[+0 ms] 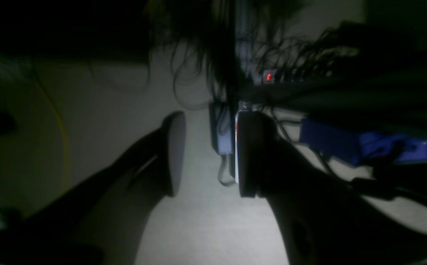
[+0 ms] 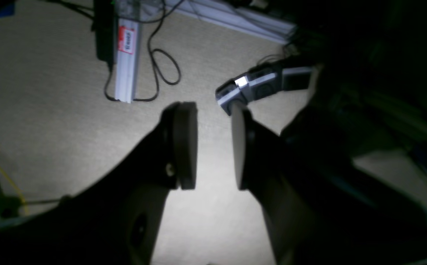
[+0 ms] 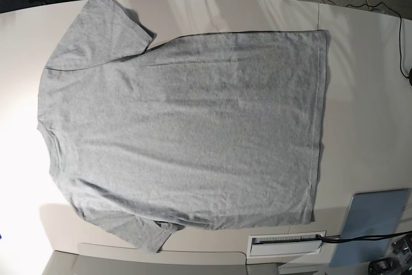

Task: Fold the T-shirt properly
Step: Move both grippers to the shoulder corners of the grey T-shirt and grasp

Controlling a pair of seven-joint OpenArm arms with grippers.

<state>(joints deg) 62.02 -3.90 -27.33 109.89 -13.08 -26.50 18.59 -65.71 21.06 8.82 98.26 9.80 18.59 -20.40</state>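
The T-shirt (image 3: 187, 133) lies spread flat, plain side up, on the tabletop (image 3: 360, 94), long axis left-to-right in the base view; both left fingers (image 1: 174, 152) and right fingers (image 2: 185, 145) stand apart, empty, over the floor; neither arm looks nearer.

Large heather-grey short-sleeved cotton T-shirt (image 3: 187, 133) spread flat, plain side up, on pale beige table (image 3: 360, 94); neck toward left edge, hem right; blue-grey flat rectangular panel (image 3: 372, 218) near bottom-right corner

One T-shirt (image 3: 187, 133), one blue-grey panel (image 3: 373, 217), one table (image 3: 367, 94), two pincers (image 1: 207, 152) (image 2: 213, 145)
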